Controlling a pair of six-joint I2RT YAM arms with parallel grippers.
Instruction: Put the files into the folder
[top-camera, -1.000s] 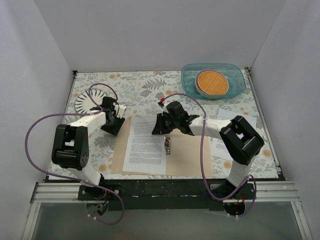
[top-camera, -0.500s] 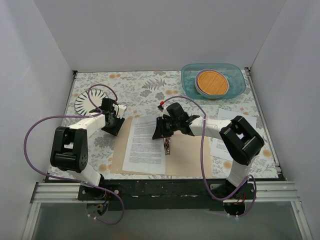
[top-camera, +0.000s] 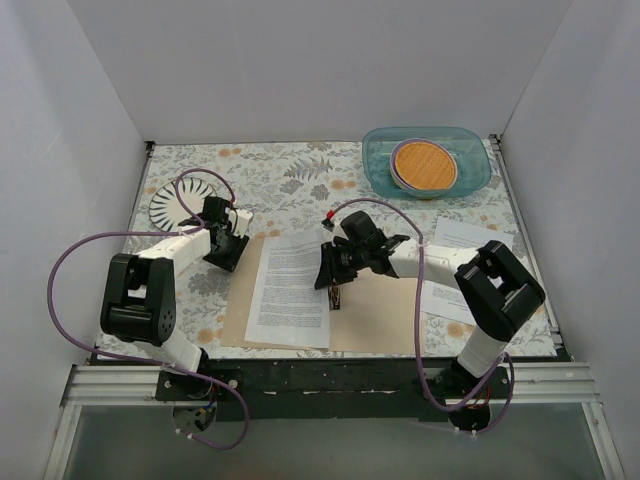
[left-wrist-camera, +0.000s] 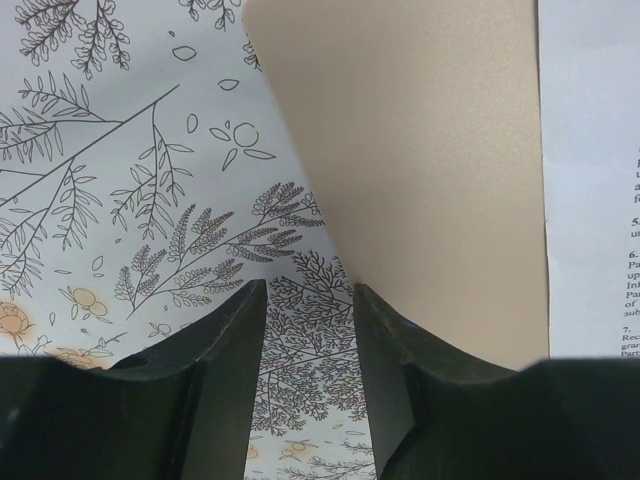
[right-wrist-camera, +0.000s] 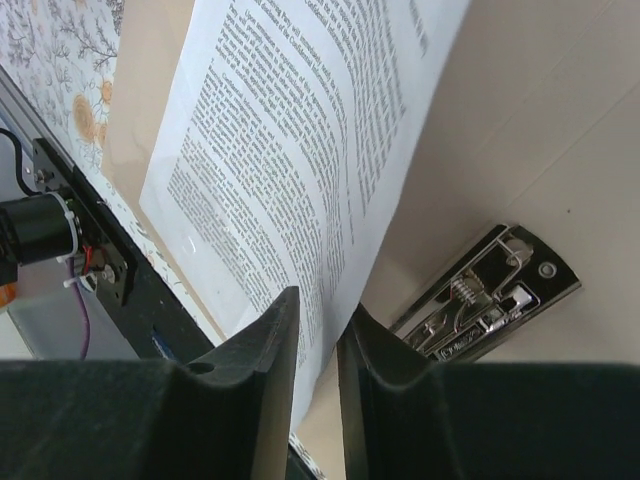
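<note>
The tan folder (top-camera: 380, 312) lies open on the flowered cloth, its metal clip (top-camera: 336, 296) at the spine. One printed file sheet (top-camera: 290, 290) rests on its left cover. My right gripper (top-camera: 326, 272) hangs low over that sheet's right edge, just above the clip. In the right wrist view the sheet (right-wrist-camera: 290, 130) curls up between the fingers of the right gripper (right-wrist-camera: 318, 300), whose jaws stand a little apart, beside the clip (right-wrist-camera: 490, 295). My left gripper (top-camera: 228, 250) sits at the folder's far left corner. It is open (left-wrist-camera: 310, 287) over bare cloth, its right finger at the cover's (left-wrist-camera: 430, 150) edge.
More printed sheets (top-camera: 455, 270) lie on the cloth right of the folder. A clear blue tub (top-camera: 475, 170) holding an orange disc stands at the back right. A striped white plate (top-camera: 175, 205) sits at the back left. White walls close in three sides.
My right gripper's jaws have parted around the sheet's edge, and the right arm's elbow has swung to the right. The left arm has barely moved.
</note>
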